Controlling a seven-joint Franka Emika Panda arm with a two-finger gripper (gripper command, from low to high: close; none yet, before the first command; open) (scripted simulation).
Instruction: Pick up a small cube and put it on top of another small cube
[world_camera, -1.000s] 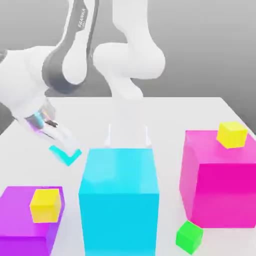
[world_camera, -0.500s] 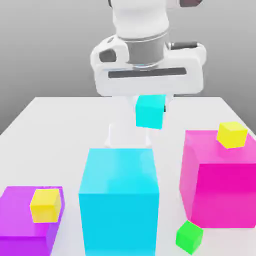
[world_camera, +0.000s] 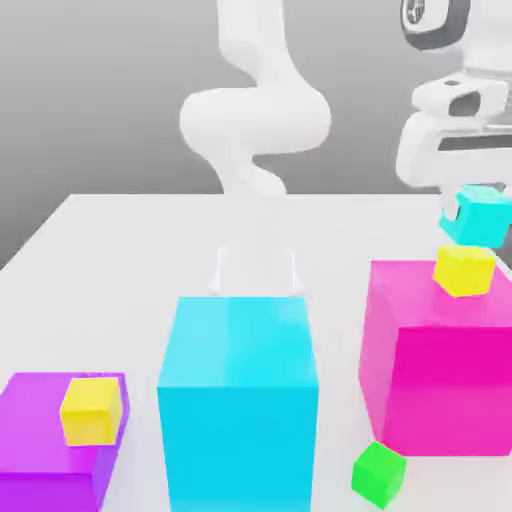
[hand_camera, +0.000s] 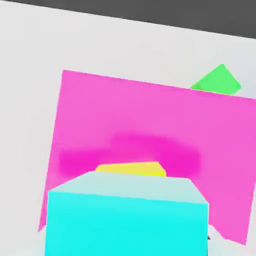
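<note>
The small cyan cube (world_camera: 478, 215) hangs slightly tilted just under my gripper (world_camera: 468, 196) at the exterior view's upper right. It is directly over a small yellow cube (world_camera: 464, 270) that sits on the big magenta block (world_camera: 440, 370). Whether the two small cubes touch I cannot tell. In the hand view the cyan cube (hand_camera: 125, 220) is very close and covers most of the yellow cube (hand_camera: 131, 168), with the magenta block's top (hand_camera: 150, 120) behind them.
A large cyan block (world_camera: 238, 400) stands front centre before the arm's base (world_camera: 256, 265). A purple block (world_camera: 40, 440) at the exterior view's left carries a second yellow cube (world_camera: 92, 410). A small green cube (world_camera: 379, 472) (hand_camera: 216, 81) lies by the magenta block's front corner.
The arm swung from the exterior view's left, past the centre, to the right, carrying the cyan cube. The cube now sits over the yellow cube on the magenta block.
</note>
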